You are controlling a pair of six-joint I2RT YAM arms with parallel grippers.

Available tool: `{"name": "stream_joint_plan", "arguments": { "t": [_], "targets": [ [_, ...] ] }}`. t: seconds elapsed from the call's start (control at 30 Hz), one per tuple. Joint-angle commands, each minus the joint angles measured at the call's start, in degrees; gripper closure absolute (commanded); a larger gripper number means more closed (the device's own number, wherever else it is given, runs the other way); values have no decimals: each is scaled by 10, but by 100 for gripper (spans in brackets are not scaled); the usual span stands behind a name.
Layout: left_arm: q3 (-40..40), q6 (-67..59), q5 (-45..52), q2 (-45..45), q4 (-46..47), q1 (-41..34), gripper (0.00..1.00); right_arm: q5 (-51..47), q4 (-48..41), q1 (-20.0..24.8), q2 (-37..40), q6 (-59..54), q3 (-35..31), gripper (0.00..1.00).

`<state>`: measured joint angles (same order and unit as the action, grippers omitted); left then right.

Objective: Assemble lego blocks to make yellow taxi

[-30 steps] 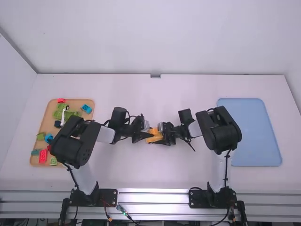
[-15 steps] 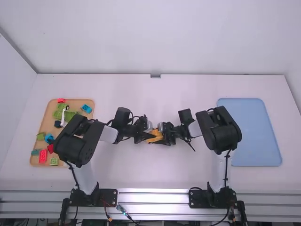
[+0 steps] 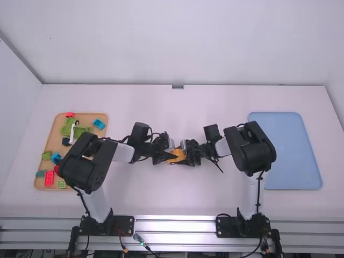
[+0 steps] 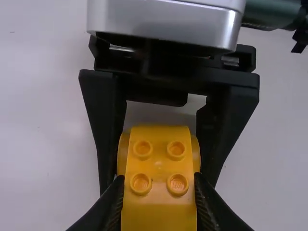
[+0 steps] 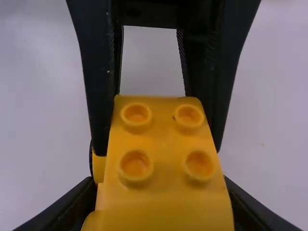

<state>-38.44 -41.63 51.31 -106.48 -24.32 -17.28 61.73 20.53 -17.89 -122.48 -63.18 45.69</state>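
Left gripper (image 3: 171, 155) shifted slightly right since the first frame; right gripper (image 3: 185, 155) same spot. Both pinch one yellow studded block (image 3: 178, 153) from opposite ends, frame center, high view. Wrist views: fingers against block's sides, studs visible.

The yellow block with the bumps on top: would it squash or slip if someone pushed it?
The yellow block is probably stiff, as its sides look undented where it is gripped. Its smooth surface might slide a little in a loose grip, though the raised studs could give something to catch on.
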Motion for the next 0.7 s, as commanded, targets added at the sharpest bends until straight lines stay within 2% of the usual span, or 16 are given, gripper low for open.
{"name": "stream_joint_plan", "arguments": {
  "t": [0.0,0.4,0.67],
  "targets": [
    [18,-13,-40,-5,7,-12,98,-16,-2,0,-9,-1,5,52],
    [21,-13,-121,-15,61,-37,98,-16,0,-4,-9,-1,5,52],
    [75,-16,-152,-15,-3,-37,98,-16,4,-5,-9,-1,5,52]
  ]
}}
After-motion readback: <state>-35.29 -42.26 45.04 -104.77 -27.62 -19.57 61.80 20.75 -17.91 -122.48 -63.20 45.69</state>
